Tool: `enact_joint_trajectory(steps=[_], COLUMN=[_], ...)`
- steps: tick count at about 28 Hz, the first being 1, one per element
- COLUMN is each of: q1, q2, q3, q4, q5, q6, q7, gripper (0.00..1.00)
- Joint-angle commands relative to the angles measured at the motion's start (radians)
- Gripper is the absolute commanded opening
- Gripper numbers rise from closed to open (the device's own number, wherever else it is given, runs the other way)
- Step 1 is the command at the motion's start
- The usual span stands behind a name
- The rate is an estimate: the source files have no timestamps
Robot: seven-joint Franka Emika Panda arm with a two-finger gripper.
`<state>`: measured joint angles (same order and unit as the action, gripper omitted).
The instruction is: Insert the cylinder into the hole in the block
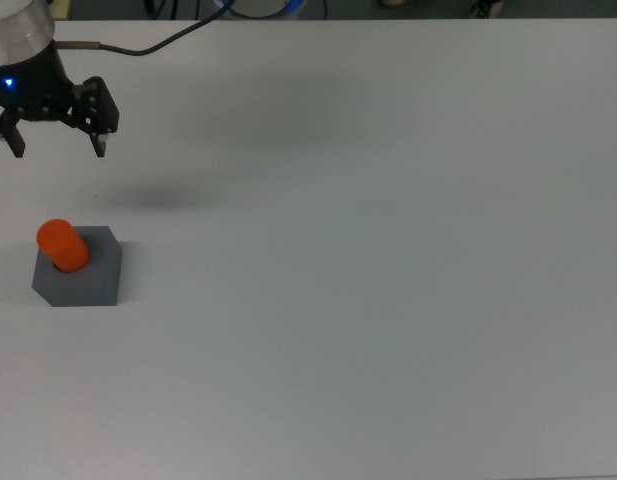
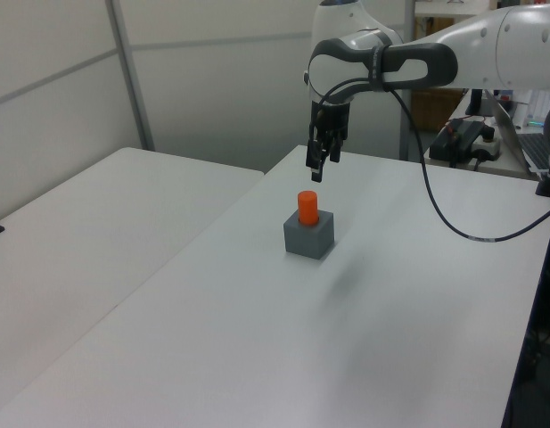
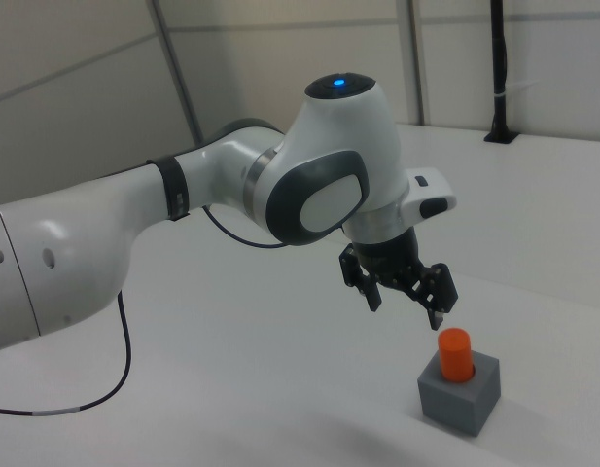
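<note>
The cylinder (image 1: pixel 62 245) stands upright in the hole of the block (image 1: pixel 83 280) on the white surface (image 1: pixel 388 260), its orange upper part sticking out above the grey top face. The top view shows the gripper (image 1: pixel 57 148) with its fingers spread apart and empty, off to one side of the block, while the left view and right view show that it hangs in the air above the block, clear of the cylinder. The hole's rim and the cylinder's lower end are hidden inside the block, and the top view cuts off the arm above the gripper.

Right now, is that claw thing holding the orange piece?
No. In the right view the gripper hangs open and empty above the table, while the orange cylinder stands upright in the grey block, apart from it.
</note>
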<state>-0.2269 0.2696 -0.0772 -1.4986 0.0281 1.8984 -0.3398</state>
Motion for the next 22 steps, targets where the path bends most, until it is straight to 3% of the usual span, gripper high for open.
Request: enact_joint_trajectory(steps=[1, 22], q1=[0.006, 0.004], q2=[-0.007, -0.003], q3=[0.002, 0.002], q4=[-0.005, -0.003], q5=[-0.016, -0.024], q6=[-0.024, -0.016], q7=[0.005, 0.004], gripper=[1.0, 1.0])
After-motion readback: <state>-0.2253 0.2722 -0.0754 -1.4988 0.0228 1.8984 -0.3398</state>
